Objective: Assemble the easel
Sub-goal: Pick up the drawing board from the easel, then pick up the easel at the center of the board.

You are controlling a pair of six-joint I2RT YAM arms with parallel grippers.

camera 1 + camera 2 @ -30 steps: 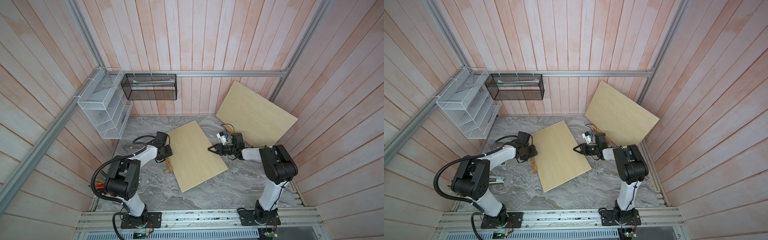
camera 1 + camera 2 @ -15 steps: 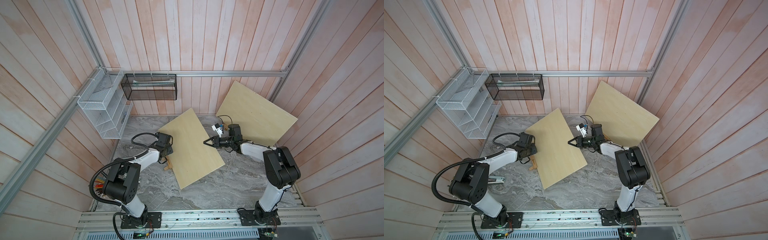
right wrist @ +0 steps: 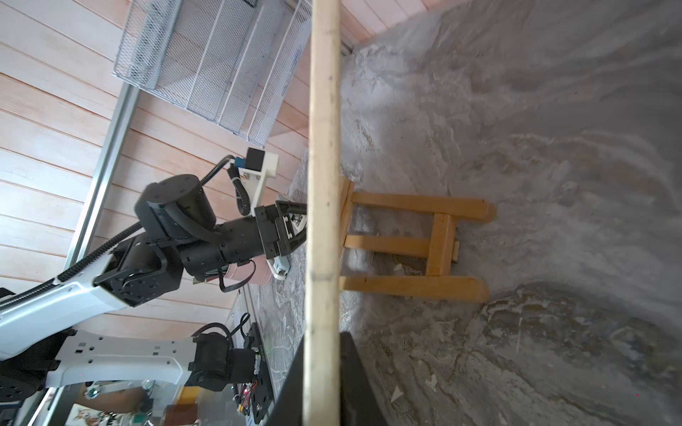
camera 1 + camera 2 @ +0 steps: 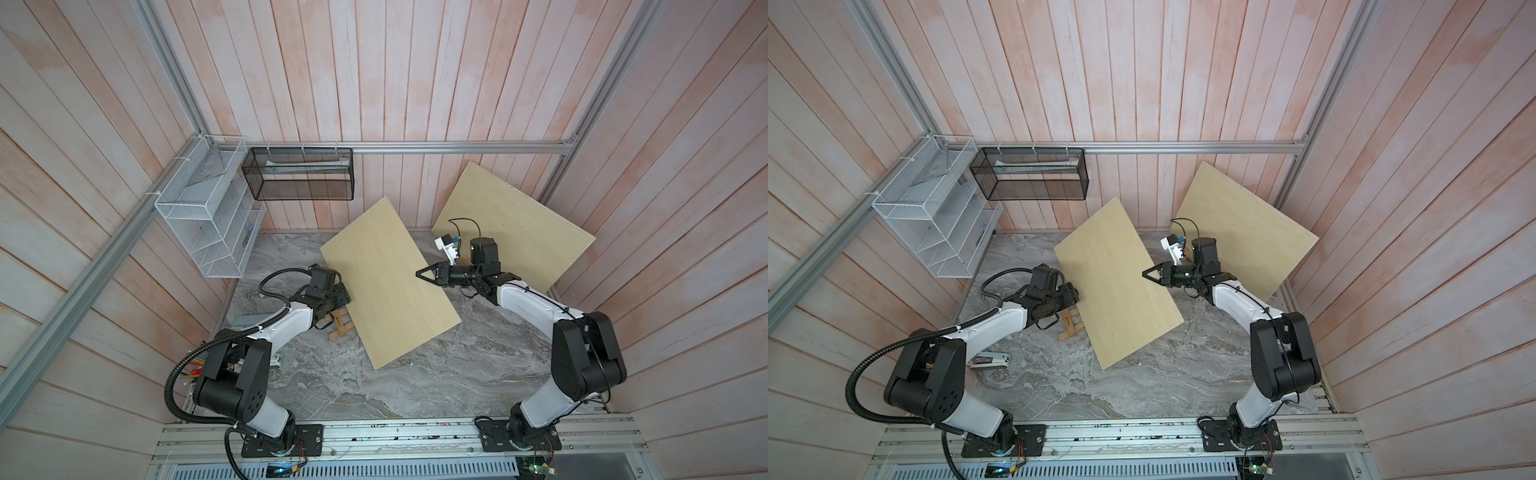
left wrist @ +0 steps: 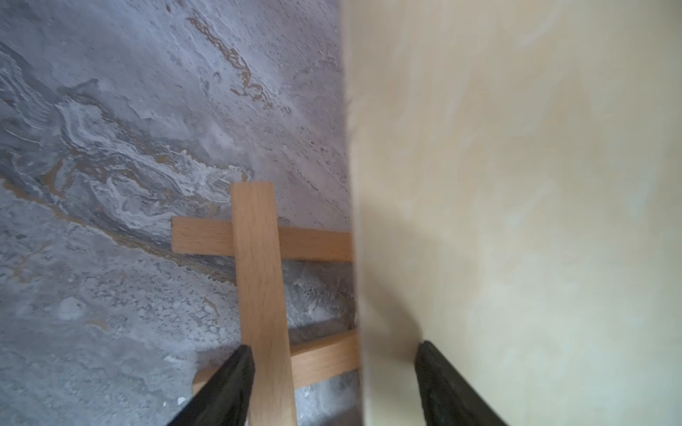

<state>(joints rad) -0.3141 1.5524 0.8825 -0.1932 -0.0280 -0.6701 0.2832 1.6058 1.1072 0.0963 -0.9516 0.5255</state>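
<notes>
A: Logged a change at the board (image 4: 386,282): near flat a second ago, now tipped steeply, far end raised, near corner low at the table (image 4: 374,395).
B: Confirmed in both top views. Put down to the right gripper (image 4: 417,273): pressed together on the board's long edge, pinching it.
A: Left gripper (image 5: 334,346)?
B: Spread apart, gripping nothing; apparently just released. Straddling the board's opposite edge and one slat of the easel (image 5: 258,258). Contact with either: cannot tell.
A: Easel position?
B: On the table, beneath the board's edge on the left arm's side, feet poking out past it in the top views. Roughly unmoved over the last second. Lying or propped: lying flat.
A: Meaning for the task?
B: Judged as a handover: board weight now on one pinch, left side let go. Opens room beneath the board for reaching the easel. Board not yet seated on it. Worth watching for slip or swing about that single pinch point.
</notes>
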